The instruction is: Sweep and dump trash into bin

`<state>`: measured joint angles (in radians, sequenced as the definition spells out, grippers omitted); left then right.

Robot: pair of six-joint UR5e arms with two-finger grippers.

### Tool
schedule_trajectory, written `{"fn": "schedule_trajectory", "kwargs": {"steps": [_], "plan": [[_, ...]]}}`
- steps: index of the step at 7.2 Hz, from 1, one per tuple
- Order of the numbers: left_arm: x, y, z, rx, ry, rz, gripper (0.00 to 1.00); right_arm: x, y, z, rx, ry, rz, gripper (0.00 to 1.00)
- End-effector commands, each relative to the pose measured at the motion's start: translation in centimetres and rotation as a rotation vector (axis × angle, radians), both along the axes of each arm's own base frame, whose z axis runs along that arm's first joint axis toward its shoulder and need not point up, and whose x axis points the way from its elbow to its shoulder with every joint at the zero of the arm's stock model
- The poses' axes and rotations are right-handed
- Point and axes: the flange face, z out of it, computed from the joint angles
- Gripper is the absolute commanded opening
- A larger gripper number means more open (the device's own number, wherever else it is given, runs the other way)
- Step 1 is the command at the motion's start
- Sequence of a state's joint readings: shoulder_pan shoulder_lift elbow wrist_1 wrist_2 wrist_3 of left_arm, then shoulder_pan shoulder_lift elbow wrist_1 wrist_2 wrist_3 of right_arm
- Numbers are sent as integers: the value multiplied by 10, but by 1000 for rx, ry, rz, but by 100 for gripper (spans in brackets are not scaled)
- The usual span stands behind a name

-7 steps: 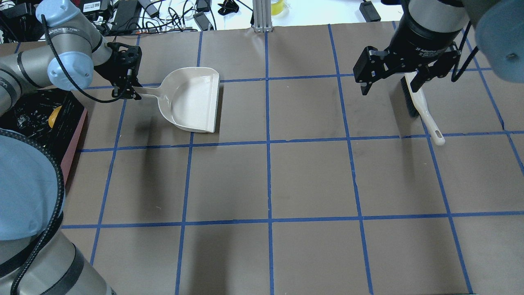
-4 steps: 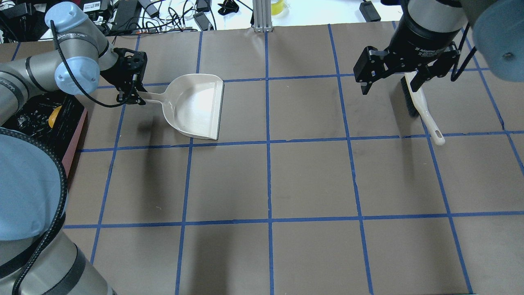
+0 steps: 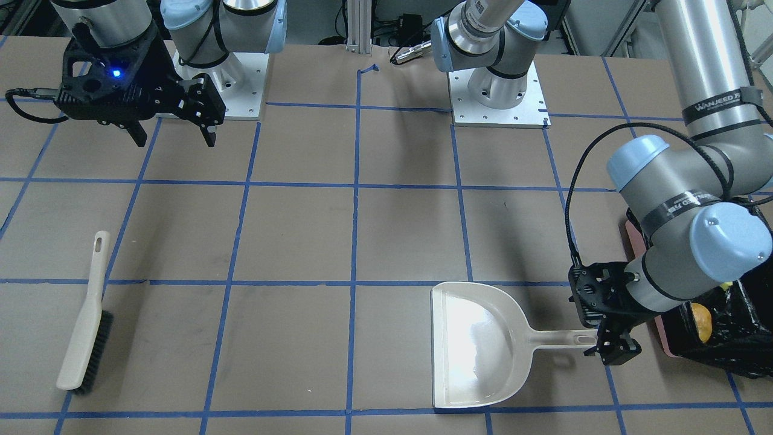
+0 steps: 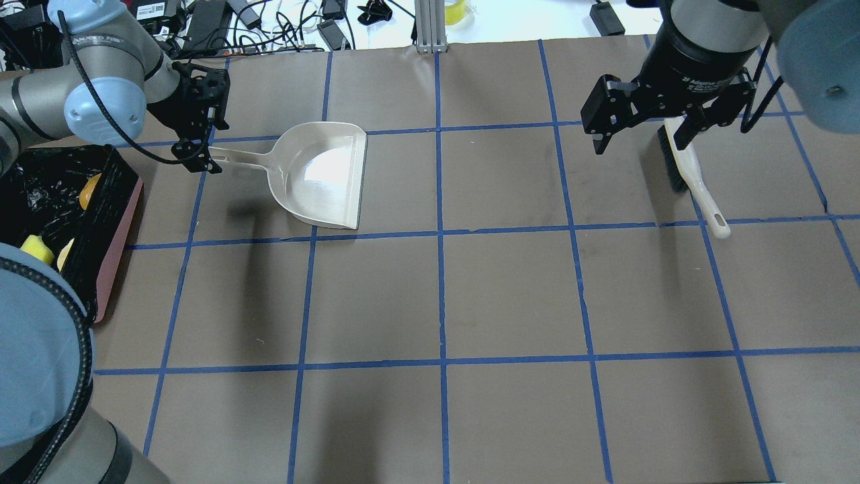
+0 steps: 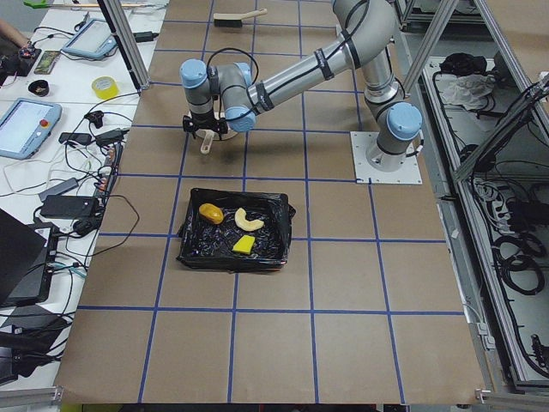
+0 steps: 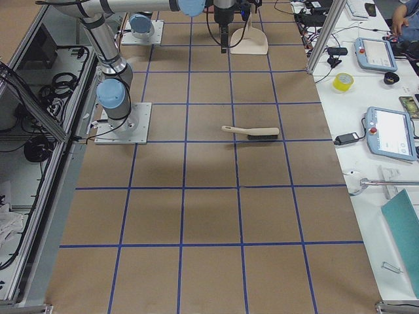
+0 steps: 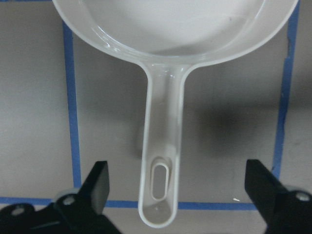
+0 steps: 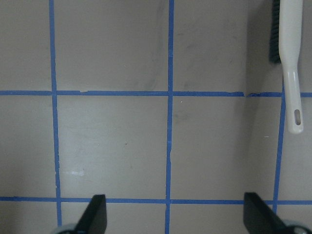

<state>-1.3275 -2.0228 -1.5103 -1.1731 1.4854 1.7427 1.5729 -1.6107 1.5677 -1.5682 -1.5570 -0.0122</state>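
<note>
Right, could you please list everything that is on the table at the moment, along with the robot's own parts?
dustpan: one, cream, empty, on the table's far left part.
brush: one, cream handle with black bristles, lying on the table's right side.
bin: one, pink with a black bag liner, at the table's left end.
trash: three pieces, all in the bin: golden potato-shaped lump, tan croissant piece, yellow wedge.
table: one, brown cover with a blue tape grid.
left gripper: black, fingers open either side of the dustpan handle's end.
right gripper: black, fingers open, empty, near the brush.
</note>
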Motion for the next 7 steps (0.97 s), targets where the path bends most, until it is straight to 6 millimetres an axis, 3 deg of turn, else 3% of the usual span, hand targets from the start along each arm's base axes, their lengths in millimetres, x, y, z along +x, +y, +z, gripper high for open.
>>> {"fn": "schedule_trajectory", "kwargs": {"steps": [1,3,5,7], "plan": [[-15,26,51,36,20,254,100,-1,0,0,1,3,-2,100],[-50,53,100,30,24,412,100,-1,-1,-1,1,0,-2,100],[-71,79,130,41,33,633,100,0,0,0,-1,-2,-1,100],[-110,105,163,33,43,868,100,-1,0,0,1,0,-2,100]]}}
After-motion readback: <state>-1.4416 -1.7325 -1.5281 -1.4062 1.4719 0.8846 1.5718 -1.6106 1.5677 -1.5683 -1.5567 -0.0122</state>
